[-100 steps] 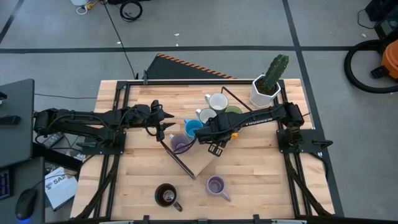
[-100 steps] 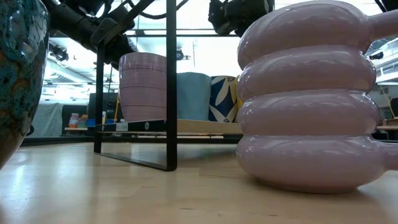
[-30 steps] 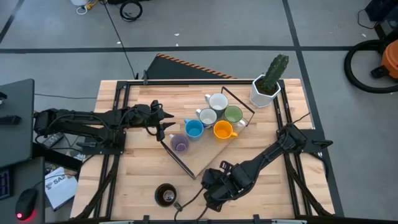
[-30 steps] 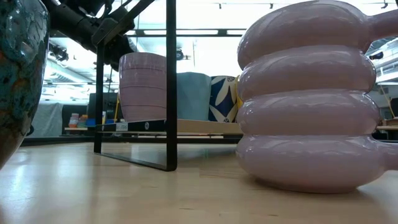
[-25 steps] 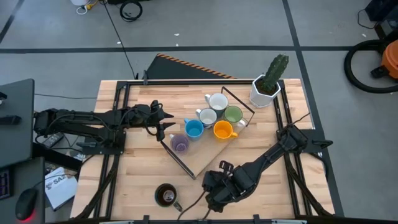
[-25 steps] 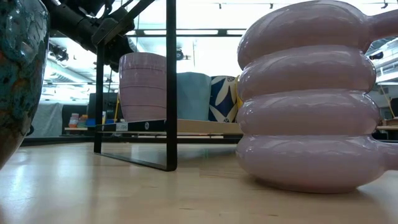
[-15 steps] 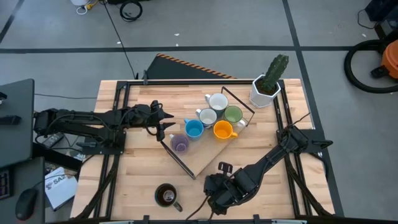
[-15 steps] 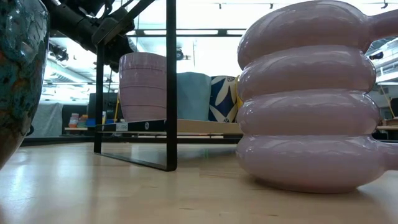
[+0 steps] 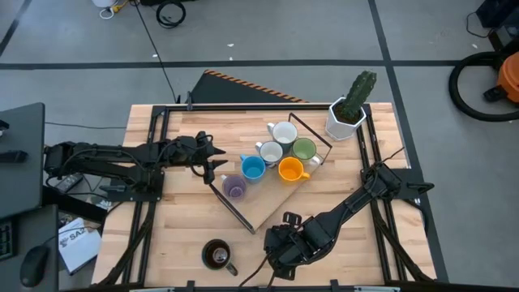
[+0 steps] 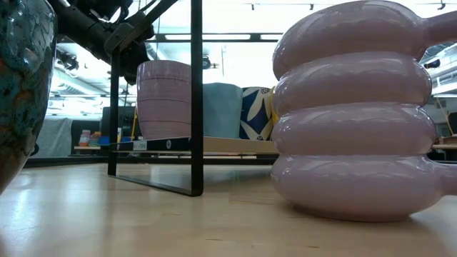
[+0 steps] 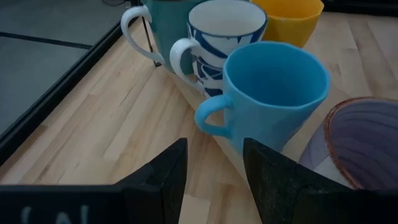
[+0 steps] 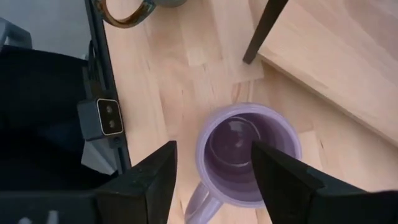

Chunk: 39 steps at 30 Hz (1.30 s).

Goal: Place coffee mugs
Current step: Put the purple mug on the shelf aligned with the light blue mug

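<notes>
A ribbed lilac mug (image 12: 249, 152) stands upright on the table near its near edge and fills the right of the low view (image 10: 350, 114). My right gripper (image 12: 214, 171) hovers above it, open, pointing down, with a finger on each side of the rim and not touching. In the high view this gripper (image 9: 280, 246) hides the mug. My left gripper (image 11: 211, 180) waits open beside the blue mug (image 11: 273, 99). White (image 9: 284, 132), pale grey (image 9: 269, 151), green (image 9: 304, 148), blue (image 9: 252, 168), orange (image 9: 290, 169) and a second lilac mug (image 9: 234, 188) stand on a wooden tray. A dark mug (image 9: 216, 255) stands at the near edge.
A black wire frame (image 9: 231, 204) borders the tray, and one post (image 12: 264, 28) stands close to the lilac mug. The cactus pot (image 9: 345, 118) sits in the far right corner. The low camera (image 12: 107, 118) is mounted at the near edge. Bare wood lies right of the near mug.
My right gripper has moved a long way toward the near edge above the lilac mug. The mugs and my left arm have stayed still.
</notes>
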### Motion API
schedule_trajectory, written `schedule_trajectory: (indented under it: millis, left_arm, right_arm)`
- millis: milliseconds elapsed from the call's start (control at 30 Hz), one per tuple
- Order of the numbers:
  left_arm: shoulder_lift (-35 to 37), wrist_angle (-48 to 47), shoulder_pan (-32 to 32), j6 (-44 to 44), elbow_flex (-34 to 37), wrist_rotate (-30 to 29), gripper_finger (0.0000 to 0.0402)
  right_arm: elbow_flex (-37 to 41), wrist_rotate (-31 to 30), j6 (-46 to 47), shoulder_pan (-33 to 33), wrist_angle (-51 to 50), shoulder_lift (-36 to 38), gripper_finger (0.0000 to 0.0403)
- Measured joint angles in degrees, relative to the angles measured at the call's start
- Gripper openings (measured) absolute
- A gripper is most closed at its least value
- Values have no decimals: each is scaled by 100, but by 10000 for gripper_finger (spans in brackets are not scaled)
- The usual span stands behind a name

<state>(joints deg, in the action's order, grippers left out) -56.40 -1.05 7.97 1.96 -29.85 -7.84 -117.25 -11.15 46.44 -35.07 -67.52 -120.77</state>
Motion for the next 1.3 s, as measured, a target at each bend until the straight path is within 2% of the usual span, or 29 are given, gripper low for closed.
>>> schedule_trajectory:
  millis: [400, 667, 1300]
  left_arm:
    - [0, -148, 0, 35, 0, 0, 162]
    - [0, -185, 0, 35, 0, 0, 162]
    - [0, -183, 0, 35, 0, 0, 162]
  right_arm:
    - [69, -366, -164, -142, 67, 0, 201]
    - [312, -267, -173, -142, 207, -11, 201]
    - [329, -121, -277, -161, 297, -9, 201]
